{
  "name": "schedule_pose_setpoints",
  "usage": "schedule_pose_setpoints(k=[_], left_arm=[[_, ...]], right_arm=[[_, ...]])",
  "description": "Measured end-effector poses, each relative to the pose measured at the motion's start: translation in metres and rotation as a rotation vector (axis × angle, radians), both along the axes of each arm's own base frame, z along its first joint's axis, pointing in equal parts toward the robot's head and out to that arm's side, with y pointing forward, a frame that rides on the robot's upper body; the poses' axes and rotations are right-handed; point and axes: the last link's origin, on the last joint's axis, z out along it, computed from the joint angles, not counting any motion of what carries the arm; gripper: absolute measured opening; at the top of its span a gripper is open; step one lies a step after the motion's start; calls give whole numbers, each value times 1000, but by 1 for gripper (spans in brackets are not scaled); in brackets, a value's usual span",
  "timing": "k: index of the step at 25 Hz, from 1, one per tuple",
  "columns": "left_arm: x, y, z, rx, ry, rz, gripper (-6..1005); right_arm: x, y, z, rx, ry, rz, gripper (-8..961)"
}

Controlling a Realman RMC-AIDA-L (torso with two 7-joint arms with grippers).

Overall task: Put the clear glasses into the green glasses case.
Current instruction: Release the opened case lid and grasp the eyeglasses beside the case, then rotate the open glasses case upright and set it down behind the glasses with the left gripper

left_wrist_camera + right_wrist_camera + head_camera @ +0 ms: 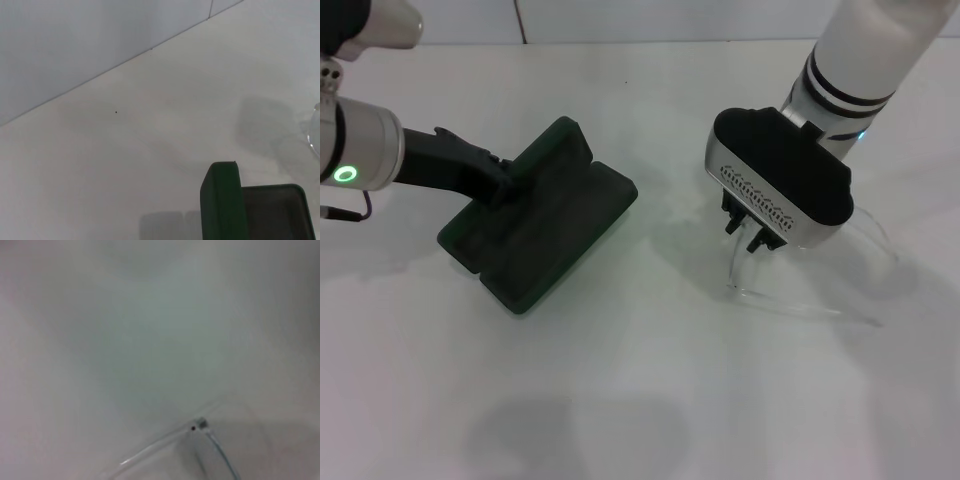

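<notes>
The green glasses case (542,218) is seen held open above the white table (640,400), left of centre, lid and base spread flat with the dark insides up. The left gripper (503,183) is placed at the case, reaching in from the left; its black fingers are touching the case about where the two halves meet. The case is held up by this gripper.

In the left wrist view one case wall (221,200) is shown standing on edge beside a dark lined half.

The clear glasses (810,280) are located on the table, right of centre, well apart from the case. The right gripper (748,228) is set down directly over them, at the glasses' left end. Its short black fingertips (732,222) are seen apart at the clear frame, and a firm pinch cannot be confirmed.

In the right wrist view a clear arm and hinge (200,424) are shown against the table surface.
</notes>
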Motion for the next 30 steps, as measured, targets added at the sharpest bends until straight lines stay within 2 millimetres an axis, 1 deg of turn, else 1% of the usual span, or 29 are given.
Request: schedule_pose_setpoints(k=[4,7,13,16,19,20,24,26,27,29,30], left_arm=[[-1,0,0,0,-1,4,208],[-2,-1,0,0,-1,7,208],[-6,-3,1,3,-1,16,208],[-9,-5,4,10,1,18,207],[-8,-6,4,9,10,2,207],[-7,-5,4,8,11,-4,207],[-2,-4,5,8,13,-33,207],[0,-3,6,8,20,-52,207],[1,-2,6,7,24,-61,207],[5,0,5,1,32,-87,207],[7,1,4,-1,34,-95,208]], right_arm=[[1,1,-1,8,-5,5,378],[1,1,-1,14,-9,2,214],[-5,-2,2,18,-3,-28,163],[-14,-3,11,38,29,-58,162],[-21,-2,35,81,104,-106,157],[-22,-2,47,98,138,-133,153],[-20,-14,89,150,238,-233,134],[-10,-23,109,190,273,-279,124],[-6,-26,115,204,284,-289,120],[7,-37,135,273,331,-319,115],[17,-46,149,339,386,-329,115]])
